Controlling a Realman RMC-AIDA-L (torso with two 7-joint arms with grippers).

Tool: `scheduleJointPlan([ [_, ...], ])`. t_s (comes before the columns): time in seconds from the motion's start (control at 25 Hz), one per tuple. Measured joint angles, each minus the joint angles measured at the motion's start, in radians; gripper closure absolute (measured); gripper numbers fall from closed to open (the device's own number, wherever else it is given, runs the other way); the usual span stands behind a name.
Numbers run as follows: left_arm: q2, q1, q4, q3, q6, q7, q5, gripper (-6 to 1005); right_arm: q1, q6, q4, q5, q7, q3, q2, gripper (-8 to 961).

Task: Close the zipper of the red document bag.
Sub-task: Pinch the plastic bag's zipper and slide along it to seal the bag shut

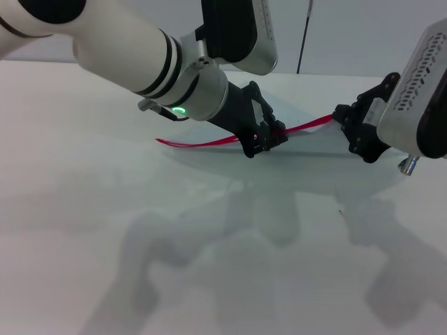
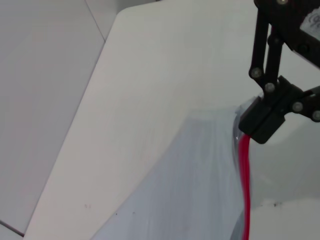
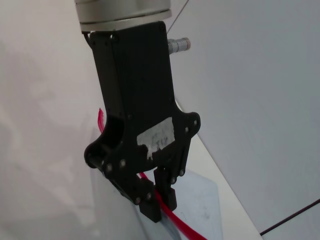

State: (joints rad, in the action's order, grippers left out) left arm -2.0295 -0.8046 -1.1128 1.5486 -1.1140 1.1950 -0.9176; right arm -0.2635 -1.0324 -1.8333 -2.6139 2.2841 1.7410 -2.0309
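Observation:
The red document bag is held up off the white table by its zipper edge, its pale translucent sheet also filling the left wrist view. The zipper runs along its near long edge as a thin red strip, lifted. My left gripper is shut on the zipper partway along; the right wrist view shows it from in front, with the zipper passing between its fingers. The slider is hidden. My right gripper is shut on the bag's right end, and in the left wrist view this right gripper clamps the zipper.
The white table spreads wide in front of the bag. Its far edge shows in the left wrist view. A thin black rod stands behind the table at the back.

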Motion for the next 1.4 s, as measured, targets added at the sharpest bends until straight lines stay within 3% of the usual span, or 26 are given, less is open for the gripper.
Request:
scheduleJointPlan([
  [0.84, 0.000, 0.013, -0.012, -0.003, 0.016, -0.007, 0.011, 906, 0.003, 0.009, 0.006, -0.001, -0.001, -0.013, 0.000, 929],
  [1.16, 0.005, 0.078, -0.035, -0.018, 0.016, -0.018, 0.026, 913, 0.003, 0.012, 0.021, -0.005, -0.004, -0.037, 0.001, 928],
  [1.4, 0.005, 0.164, -0.087, -0.061, 0.011, -0.038, 0.065, 909, 0.002, 0.033, 0.044, -0.017, -0.005, -0.060, 0.002, 927],
])
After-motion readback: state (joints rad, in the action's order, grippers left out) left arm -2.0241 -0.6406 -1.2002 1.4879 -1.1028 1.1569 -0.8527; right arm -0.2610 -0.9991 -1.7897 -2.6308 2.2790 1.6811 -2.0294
